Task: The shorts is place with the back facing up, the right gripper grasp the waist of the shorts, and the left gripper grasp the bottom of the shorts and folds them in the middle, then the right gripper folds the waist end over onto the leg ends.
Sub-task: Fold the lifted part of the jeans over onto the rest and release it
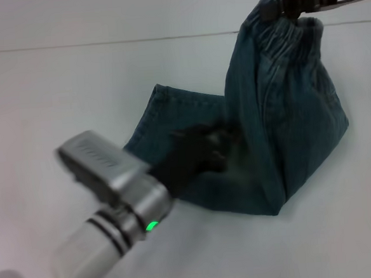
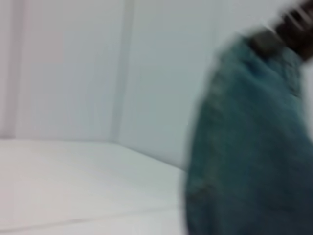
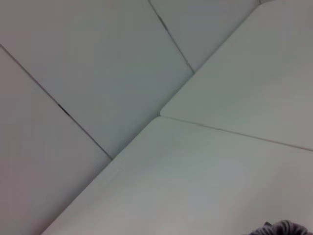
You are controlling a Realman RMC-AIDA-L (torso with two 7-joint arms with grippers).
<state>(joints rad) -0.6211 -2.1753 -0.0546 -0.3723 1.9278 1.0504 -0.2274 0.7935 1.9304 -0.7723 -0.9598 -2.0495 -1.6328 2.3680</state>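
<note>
Blue denim shorts (image 1: 280, 119) lie partly on the white table, with the leg ends flat toward the left. Their waist (image 1: 279, 24) is raised at the upper right, where my right gripper (image 1: 282, 4) is shut on the waistband. My left gripper (image 1: 205, 147) is moving fast above the table near the middle of the cloth, and its dark shape hides its hold. The left wrist view shows the hanging denim (image 2: 244, 147) close by, with the right gripper (image 2: 288, 24) above it. In the right wrist view only a scrap of cloth (image 3: 279, 229) shows.
The white table (image 1: 55, 91) spreads around the shorts, with bare surface to the left and in front. A pale wall (image 1: 100, 17) rises behind the table's far edge. My left arm (image 1: 107, 202) reaches in from the lower left.
</note>
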